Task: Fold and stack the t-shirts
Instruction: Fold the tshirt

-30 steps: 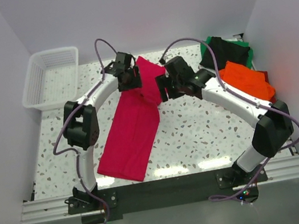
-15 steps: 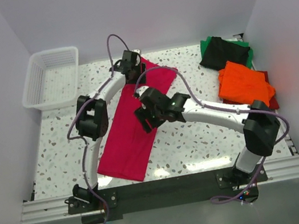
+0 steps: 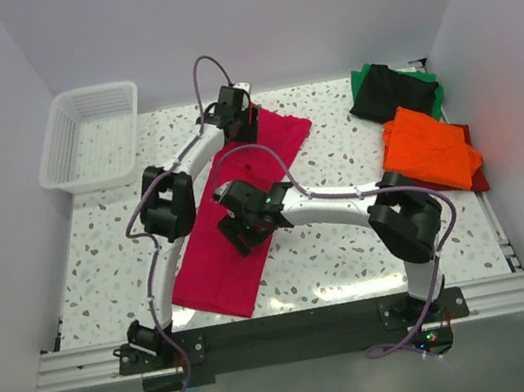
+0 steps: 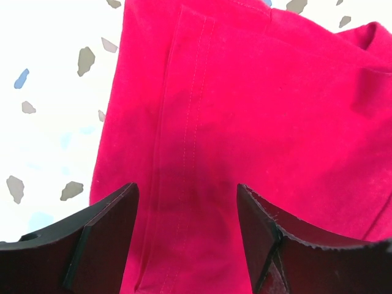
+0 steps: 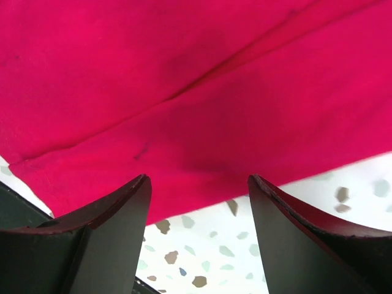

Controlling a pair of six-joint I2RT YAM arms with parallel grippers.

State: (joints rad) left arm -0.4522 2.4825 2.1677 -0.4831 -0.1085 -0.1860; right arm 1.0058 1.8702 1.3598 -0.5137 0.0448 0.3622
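Shirt [image 4: 257, 122]: soft matt cloth with fine stitched seams. Table [image 3: 340, 233]: smooth, speckled, stone-like, slightly glossy. Basket [image 3: 83, 104]: white plastic mesh. Fingers [image 5: 92, 245]: matt black plastic, slightly rough edges

Readable text: nothing legible is showing in any view.
Crimson-pink t-shirt [image 3: 211, 266]: is showing only plain cloth and stitched seams up close, no print.
Orange t-shirt [image 3: 426, 147]: is showing plain colour, no lettering.
Basket [image 3: 58, 156]: is showing bare white mesh, no marking legible.

Speckled terrazzo table [image 3: 339, 256], plain white walls [image 3: 310, 5]
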